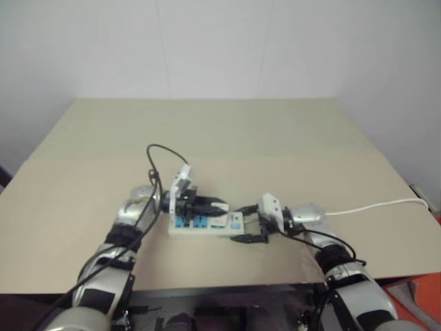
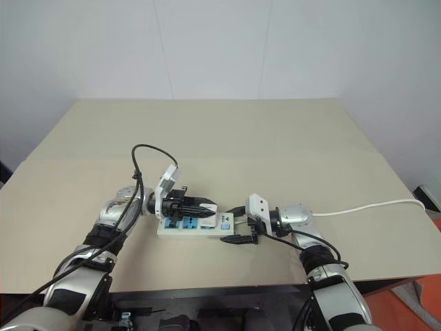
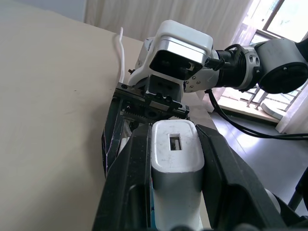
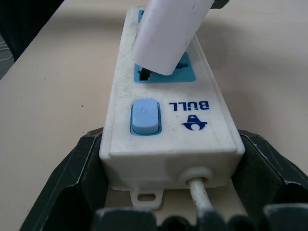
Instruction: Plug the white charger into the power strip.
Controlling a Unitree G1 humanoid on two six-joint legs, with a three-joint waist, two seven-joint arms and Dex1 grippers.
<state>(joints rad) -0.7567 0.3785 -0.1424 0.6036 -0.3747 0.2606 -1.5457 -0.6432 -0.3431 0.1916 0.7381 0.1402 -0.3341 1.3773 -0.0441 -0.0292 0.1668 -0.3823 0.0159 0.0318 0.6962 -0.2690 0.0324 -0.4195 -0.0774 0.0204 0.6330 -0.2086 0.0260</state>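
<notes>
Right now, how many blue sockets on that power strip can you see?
3 sockets, two of them side by side at the power strip's left end. The left pincer holding the white charger partly hides the third.

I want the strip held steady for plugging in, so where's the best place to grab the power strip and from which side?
Grip the power strip at its switch end, coming in along its length from where the cord exits. The right gripper already sits that way, one finger on each long side wall. That end is narrow, flat-sided and clear of the white charger over the socket nearest the switch.
</notes>
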